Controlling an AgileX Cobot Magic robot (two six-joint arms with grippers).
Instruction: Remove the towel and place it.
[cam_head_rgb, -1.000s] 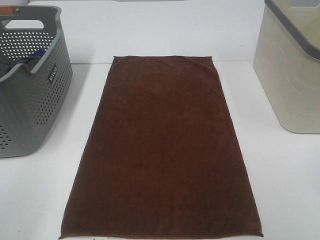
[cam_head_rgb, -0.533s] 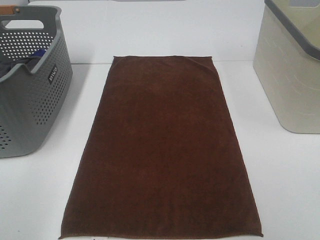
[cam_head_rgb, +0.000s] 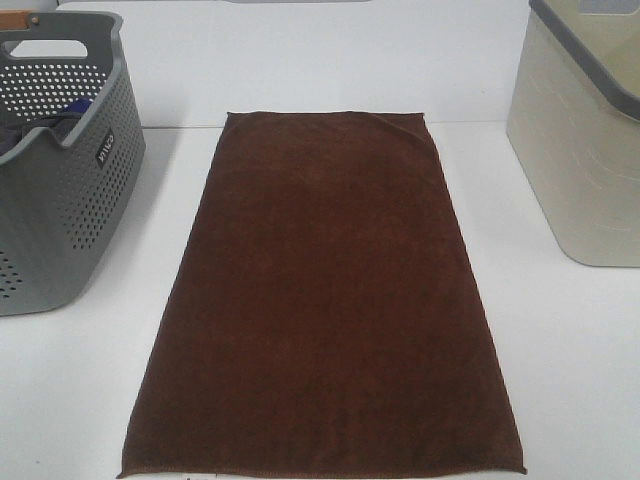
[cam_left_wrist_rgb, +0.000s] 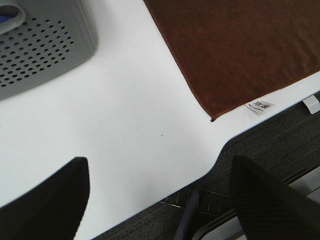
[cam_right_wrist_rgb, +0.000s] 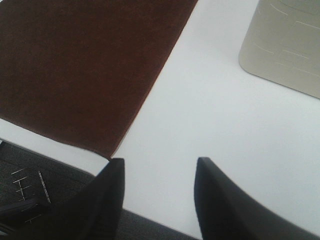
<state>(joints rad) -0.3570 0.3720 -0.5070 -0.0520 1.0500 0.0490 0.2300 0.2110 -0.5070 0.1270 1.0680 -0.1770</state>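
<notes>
Left pincer (cam_left_wrist_rgb: 160, 200): jaws wide, empty. Right pincer (cam_right_wrist_rgb: 157, 200): jaws part-open, empty; both hang off the desk's (cam_head_rgb: 580, 350) near edge. Towel (cam_head_rgb: 325, 300): flat, mid-desk, hem at near edge. Risk: pinching one corner only, cloth dragging or bunching.
</notes>
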